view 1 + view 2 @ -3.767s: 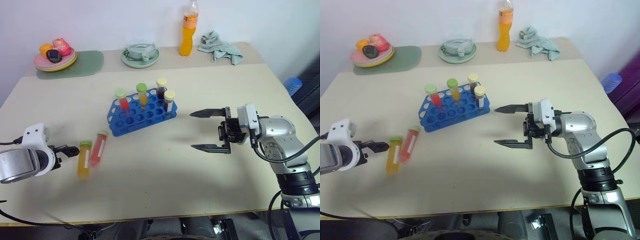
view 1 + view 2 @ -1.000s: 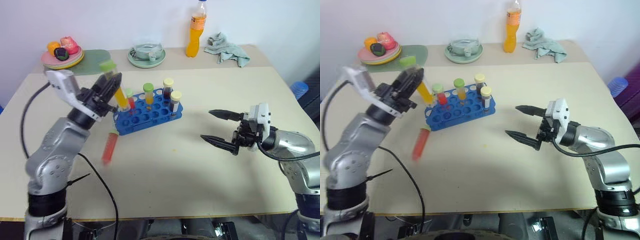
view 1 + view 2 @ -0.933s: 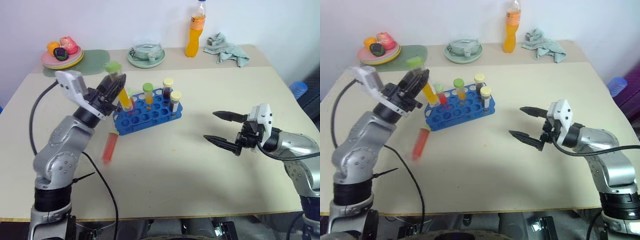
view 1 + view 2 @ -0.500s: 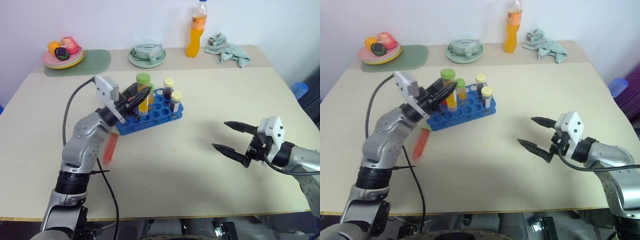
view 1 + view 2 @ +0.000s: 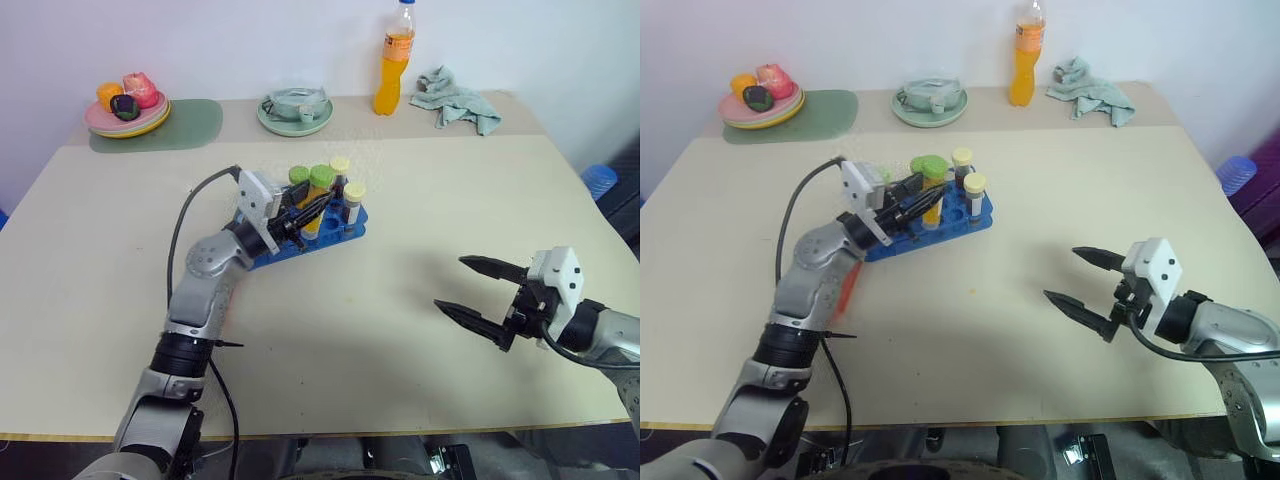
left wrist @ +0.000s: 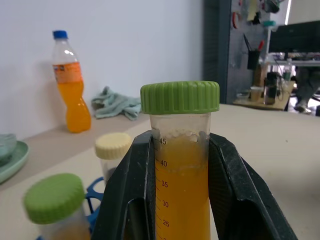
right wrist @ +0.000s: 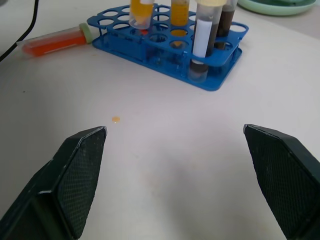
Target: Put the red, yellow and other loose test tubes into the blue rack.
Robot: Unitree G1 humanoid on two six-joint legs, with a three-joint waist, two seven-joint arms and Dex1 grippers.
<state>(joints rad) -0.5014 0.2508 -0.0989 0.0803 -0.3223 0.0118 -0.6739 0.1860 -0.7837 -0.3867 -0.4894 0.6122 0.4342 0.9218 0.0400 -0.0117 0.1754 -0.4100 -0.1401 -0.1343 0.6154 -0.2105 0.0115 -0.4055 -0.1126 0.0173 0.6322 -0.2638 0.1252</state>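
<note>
My left gripper (image 5: 305,210) is shut on a yellow test tube (image 6: 182,195) with a green cap (image 5: 322,177). It holds the tube nearly upright over the blue rack (image 5: 338,232), with the lower end down at the rack's top holes. I cannot tell whether the tube is seated. The rack holds other tubes, two of them with cream caps (image 5: 353,190). A red test tube (image 7: 55,42) lies loose on the table just left of the rack, partly behind my left arm (image 5: 847,285). My right gripper (image 5: 450,282) hovers open and holds nothing, far right of the rack.
Along the back edge stand an orange drink bottle (image 5: 392,60), a crumpled cloth (image 5: 455,98), a pale green plate with a bowl (image 5: 294,110) and a plate of fruit (image 5: 127,108) on a green mat. A small orange spot (image 7: 115,119) marks the table.
My left gripper has carried the yellow tube right and up, from the table left of the rack to over the rack. My right gripper has drawn back toward the near right, still open.
</note>
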